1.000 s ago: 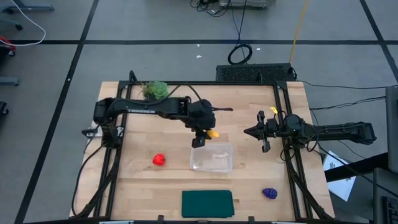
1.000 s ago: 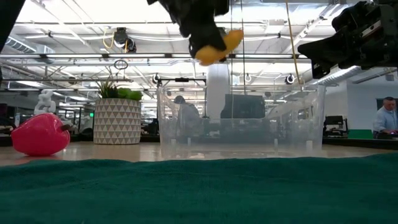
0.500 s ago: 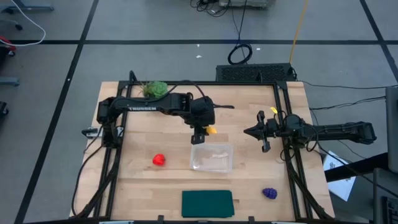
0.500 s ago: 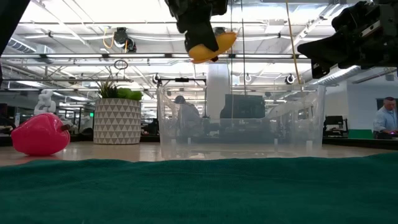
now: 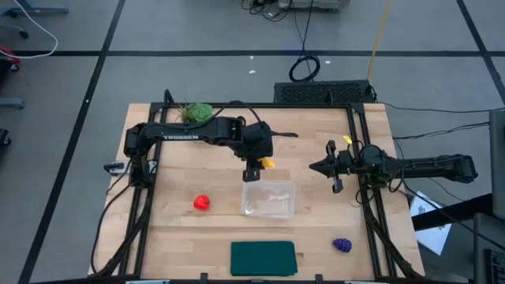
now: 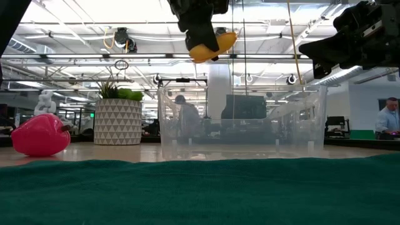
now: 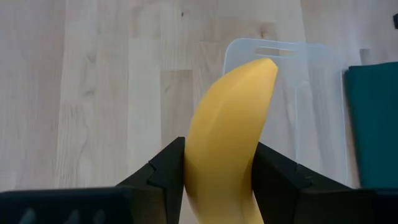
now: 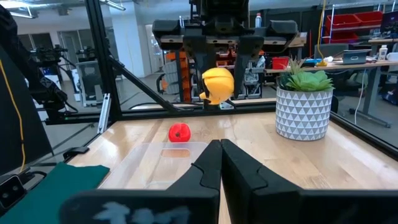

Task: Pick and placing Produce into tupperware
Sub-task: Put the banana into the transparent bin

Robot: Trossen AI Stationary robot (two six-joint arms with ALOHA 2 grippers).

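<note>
We judge we are mid-carry: our left hand (image 5: pixel 254 167) is clamped on the banana (image 5: pixel 269 163), raised just behind the tupperware (image 5: pixel 269 199) on the worktop (image 5: pixel 173 181). Next: bring it over the tupperware, lower, release. Our right hand (image 5: pixel 316 166), fingers together and empty, waits aside.

- I see my left gripper (image 7: pixel 219 171) clamped on the yellow banana (image 7: pixel 229 134), one dark finger (image 7: pixel 166 171) pressing each side.
- Past the banana's tip lies the clear tupperware (image 7: pixel 317 93) on the wooden worktop (image 7: pixel 93 93).
- A dark green mat (image 7: pixel 374 124) sits just right of the tupperware.
</note>
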